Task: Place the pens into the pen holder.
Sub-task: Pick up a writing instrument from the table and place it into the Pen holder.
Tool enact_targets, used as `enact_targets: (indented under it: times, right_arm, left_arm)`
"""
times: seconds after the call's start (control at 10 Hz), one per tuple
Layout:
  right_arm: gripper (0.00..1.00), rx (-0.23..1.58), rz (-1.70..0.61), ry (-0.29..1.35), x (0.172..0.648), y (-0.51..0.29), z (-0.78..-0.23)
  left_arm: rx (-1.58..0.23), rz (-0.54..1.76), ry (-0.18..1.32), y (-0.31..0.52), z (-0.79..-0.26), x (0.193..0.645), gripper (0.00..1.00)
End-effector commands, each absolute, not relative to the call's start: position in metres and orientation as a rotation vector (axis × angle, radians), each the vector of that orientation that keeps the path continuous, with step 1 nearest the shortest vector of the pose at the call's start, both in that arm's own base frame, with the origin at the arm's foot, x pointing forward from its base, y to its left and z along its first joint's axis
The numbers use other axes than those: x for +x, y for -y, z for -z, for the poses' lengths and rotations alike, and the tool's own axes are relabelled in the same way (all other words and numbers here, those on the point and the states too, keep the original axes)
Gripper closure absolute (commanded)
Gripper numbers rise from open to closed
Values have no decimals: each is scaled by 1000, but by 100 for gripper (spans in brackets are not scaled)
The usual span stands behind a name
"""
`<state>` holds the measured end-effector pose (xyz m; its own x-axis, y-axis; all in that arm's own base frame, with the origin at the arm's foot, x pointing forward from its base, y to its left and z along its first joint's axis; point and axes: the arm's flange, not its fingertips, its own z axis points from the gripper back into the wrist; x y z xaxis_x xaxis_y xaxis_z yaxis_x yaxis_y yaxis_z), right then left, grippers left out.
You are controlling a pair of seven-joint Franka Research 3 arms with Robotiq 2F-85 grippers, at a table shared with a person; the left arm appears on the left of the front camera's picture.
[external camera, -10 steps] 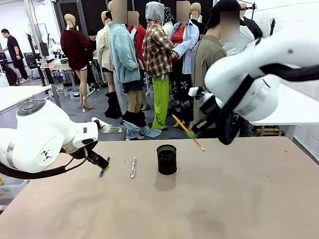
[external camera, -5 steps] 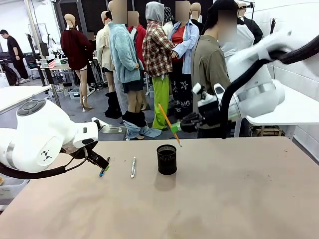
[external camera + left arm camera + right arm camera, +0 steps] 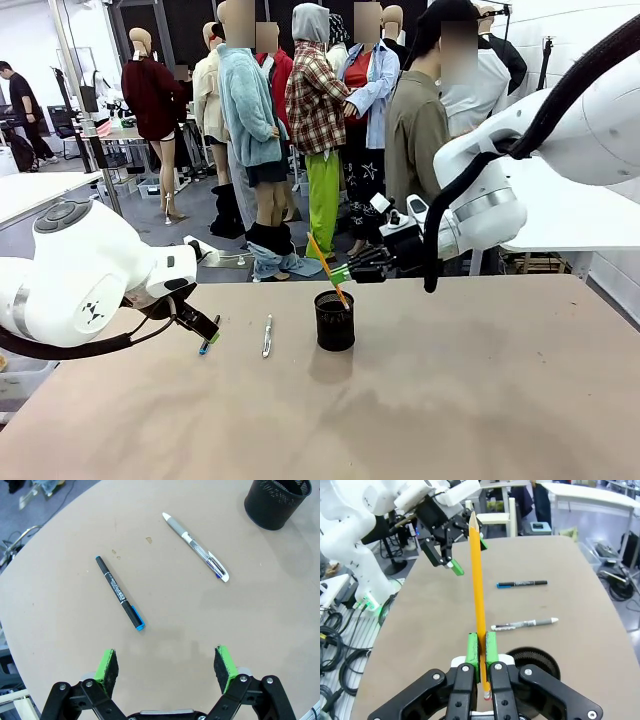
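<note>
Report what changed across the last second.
The right gripper, shut on the orange pencil, swung toward the robot's left and down, bringing the pencil's lower end to the mouth of the pen holder. Nothing was released. The left gripper stayed open where it was; the silver-white pen, dark pen and holder did not move.

Right gripper (image 3: 341, 273) brought pencil (image 3: 321, 258) down, tip seemingly entering pen holder (image 3: 334, 326).
</note>
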<state>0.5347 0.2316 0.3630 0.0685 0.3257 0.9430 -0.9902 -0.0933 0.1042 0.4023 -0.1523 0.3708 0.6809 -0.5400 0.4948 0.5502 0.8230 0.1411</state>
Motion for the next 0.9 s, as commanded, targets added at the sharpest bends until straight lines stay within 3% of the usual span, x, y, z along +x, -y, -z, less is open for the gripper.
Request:
enact_targets:
  times: [0.0, 0.8]
  right_arm:
    - [100, 1118, -1364, 831, 542, -228, -364]
    - [100, 1090, -1381, 936, 591, -245, -340]
  left_arm:
    - [-21, 608, 550, 151, -371, 403, 0]
    - [-21, 608, 550, 151, -371, 403, 0]
